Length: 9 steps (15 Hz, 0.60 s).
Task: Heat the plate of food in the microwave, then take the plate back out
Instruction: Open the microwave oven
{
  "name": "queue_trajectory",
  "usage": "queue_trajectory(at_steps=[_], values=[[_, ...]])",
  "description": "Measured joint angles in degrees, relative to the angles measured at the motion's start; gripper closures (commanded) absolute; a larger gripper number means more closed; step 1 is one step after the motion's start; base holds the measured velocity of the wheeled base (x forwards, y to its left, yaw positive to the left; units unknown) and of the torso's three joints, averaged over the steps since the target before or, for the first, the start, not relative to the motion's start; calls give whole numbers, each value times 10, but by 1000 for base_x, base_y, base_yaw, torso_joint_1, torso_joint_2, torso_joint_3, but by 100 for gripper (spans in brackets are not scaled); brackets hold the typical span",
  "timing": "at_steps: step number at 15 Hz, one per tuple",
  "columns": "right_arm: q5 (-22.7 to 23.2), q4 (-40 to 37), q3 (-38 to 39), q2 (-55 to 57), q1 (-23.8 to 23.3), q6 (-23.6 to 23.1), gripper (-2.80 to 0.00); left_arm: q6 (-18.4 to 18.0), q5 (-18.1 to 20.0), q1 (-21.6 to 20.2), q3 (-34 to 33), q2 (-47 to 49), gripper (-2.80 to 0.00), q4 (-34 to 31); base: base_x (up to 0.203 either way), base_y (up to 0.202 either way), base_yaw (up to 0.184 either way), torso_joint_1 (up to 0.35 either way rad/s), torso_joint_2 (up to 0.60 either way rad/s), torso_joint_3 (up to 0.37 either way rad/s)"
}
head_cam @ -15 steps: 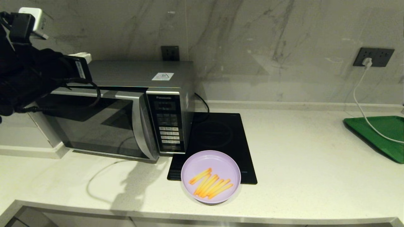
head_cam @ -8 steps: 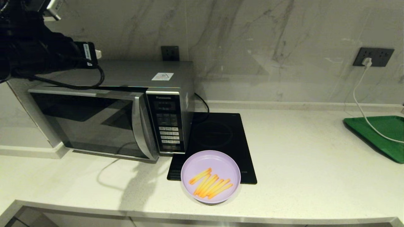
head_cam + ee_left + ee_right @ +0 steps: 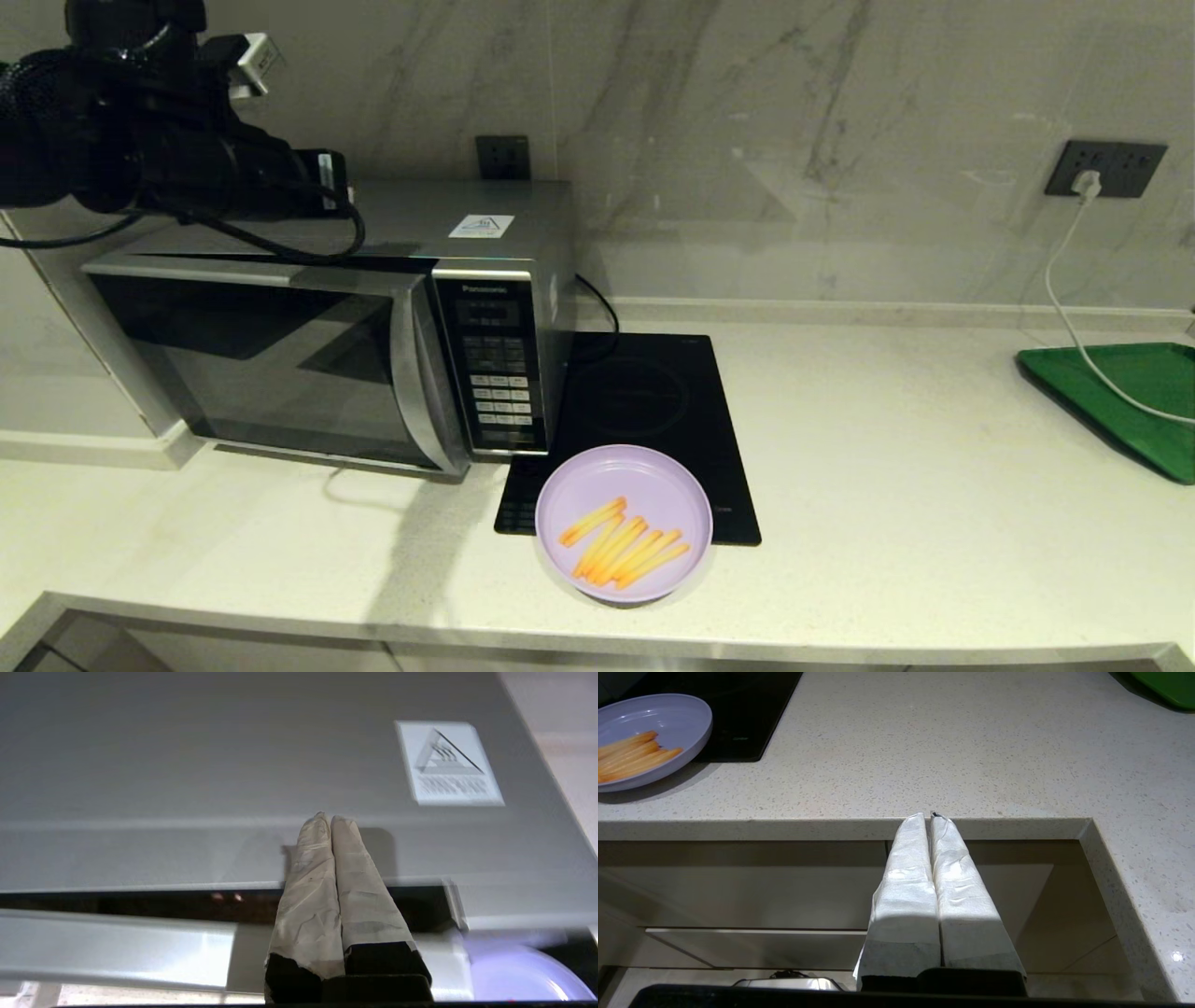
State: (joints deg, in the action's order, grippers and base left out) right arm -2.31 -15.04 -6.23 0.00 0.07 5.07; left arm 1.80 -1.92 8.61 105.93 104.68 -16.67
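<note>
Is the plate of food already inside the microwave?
No, the plate of food sits on the counter in front of the microwave, partly on the black hob.

Dim, greenish light fills the head view, with the counter the brightest surface. The left arm is a near-black mass, and its soft shadow falls on the counter below and in front of the left gripper. Just under that gripper's closed tips a dark shadow lies on the microwave, whose warning label looks slightly smeared. Near the right gripper the picture is sharp but unevenly lit.
</note>
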Motion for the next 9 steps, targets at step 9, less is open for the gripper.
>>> queue_trajectory(at_steps=[9], values=[[0, 0, 0, 0, 0, 0, 0, 15, -7, 11, 14, 33, 0, -73, 0, 0, 0, 0, 0, 0]])
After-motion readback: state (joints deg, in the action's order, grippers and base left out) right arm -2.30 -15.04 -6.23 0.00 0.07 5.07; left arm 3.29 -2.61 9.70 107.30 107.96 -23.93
